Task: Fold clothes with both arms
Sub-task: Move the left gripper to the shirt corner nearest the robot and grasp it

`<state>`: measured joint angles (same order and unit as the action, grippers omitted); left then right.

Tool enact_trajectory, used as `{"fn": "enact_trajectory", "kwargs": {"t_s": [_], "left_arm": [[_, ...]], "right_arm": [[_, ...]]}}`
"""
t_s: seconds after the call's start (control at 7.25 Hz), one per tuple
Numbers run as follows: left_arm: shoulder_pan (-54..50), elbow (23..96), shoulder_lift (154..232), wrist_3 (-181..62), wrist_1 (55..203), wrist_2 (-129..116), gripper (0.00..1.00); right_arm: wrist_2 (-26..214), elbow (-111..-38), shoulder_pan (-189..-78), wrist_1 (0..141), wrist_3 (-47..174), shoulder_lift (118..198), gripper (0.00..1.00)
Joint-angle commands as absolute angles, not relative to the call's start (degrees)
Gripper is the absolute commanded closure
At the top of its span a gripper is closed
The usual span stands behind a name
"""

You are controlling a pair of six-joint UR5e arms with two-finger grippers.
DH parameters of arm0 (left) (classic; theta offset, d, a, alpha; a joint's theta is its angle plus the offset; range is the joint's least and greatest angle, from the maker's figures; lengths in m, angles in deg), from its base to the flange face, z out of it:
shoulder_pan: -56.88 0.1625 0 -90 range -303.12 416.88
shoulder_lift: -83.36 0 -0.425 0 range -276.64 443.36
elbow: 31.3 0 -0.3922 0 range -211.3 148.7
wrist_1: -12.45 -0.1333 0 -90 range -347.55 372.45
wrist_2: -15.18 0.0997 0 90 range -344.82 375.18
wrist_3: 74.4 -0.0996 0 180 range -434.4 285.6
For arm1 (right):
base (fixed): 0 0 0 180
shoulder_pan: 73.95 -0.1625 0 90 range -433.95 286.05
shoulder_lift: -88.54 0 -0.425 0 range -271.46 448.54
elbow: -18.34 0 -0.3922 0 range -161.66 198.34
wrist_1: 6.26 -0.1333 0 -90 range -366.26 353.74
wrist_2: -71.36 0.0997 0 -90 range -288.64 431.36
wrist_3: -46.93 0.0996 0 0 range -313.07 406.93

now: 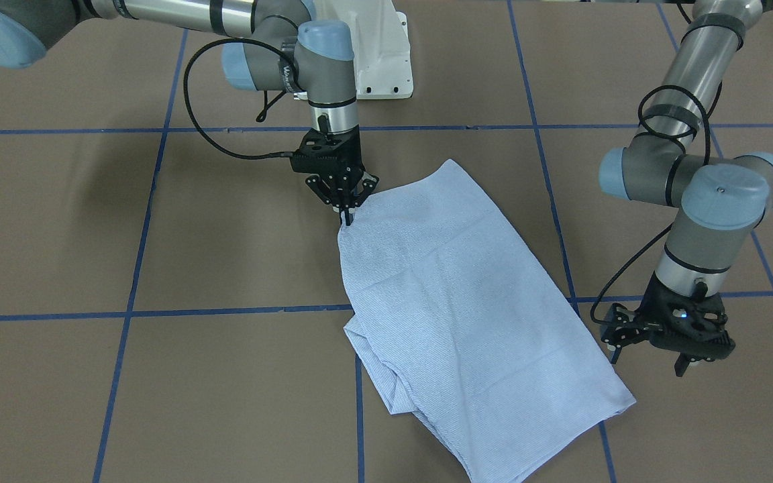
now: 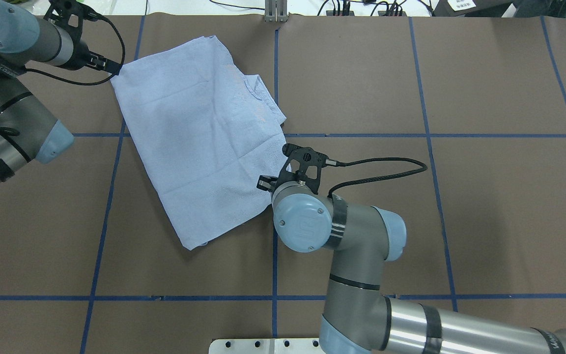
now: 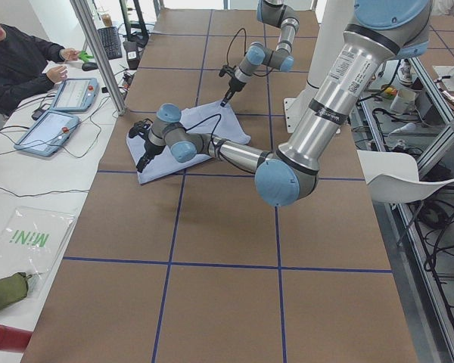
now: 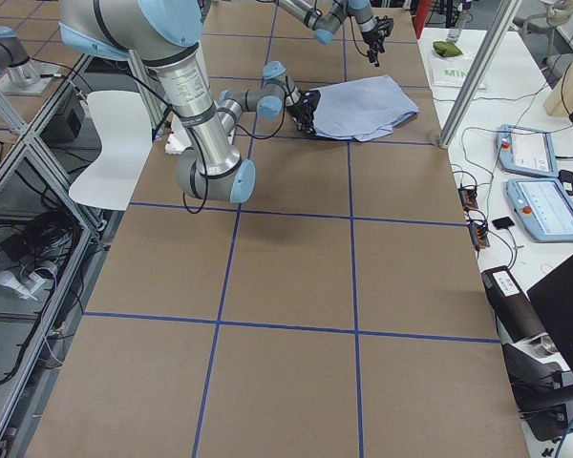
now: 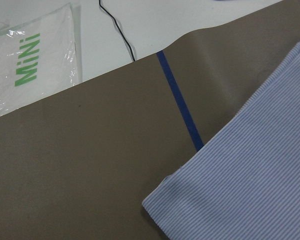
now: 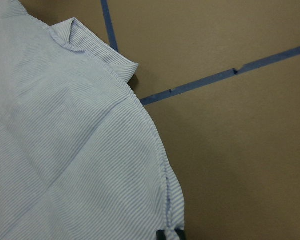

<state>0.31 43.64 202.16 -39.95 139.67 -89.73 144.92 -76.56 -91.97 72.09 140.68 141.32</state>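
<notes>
Shirt [image 2: 199, 142] lies folded to a rough rectangle on the brown table [image 2: 460, 221]. It's on the robot's L half, twd the far edge, sitting diagonal over a crossing of blue tape lines [image 2: 361, 135]. Plain side up w/ a few creases; a bunched fold w/ a seam sticks out on its far-R side.

R gripper [image 1: 347, 216] points down at a slant at the shirt's R-side corner nearer the robot. Its fingers are clenched on the cloth edge, which peaks up a little; the rest lies flat.

L gripper [image 1: 684, 364] hovers low just beside the far-L corner, apart from it as far as I can see, and that corner lies flat on the table. Its jaws are wide open.

A person [image 3: 19, 57] sits at the side desk by two tablets [image 3: 74, 94].
</notes>
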Motion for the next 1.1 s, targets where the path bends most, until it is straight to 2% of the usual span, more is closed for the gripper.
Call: {"fn": "enact_trajectory", "kwargs": {"t_s": [0.0,0.41,0.69,0.83,0.97], "left_arm": [[2.5,56.3,196.9,-26.7,139.1,-96.0,0.0],[20.9,81.5,182.3,4.5,139.2,-92.1,0.0],[35.4,84.0,180.0,22.5,139.1,-78.7,0.0],[39.8,84.0,180.1,28.8,139.1,-75.3,0.04],[42.6,83.7,180.4,33.4,139.0,-74.1,0.2]], "right_arm": [[144.7,-87.0,-90.5,76.9,141.1,146.5,1.0],[143.3,-87.7,-89.0,77.1,141.1,147.2,1.0],[142.9,-87.7,-88.9,77.1,141.1,147.2,1.0],[142.6,-87.7,-88.9,77.1,141.1,147.2,1.0],[142.6,-87.7,-88.8,77.1,141.1,147.2,1.0]]}}
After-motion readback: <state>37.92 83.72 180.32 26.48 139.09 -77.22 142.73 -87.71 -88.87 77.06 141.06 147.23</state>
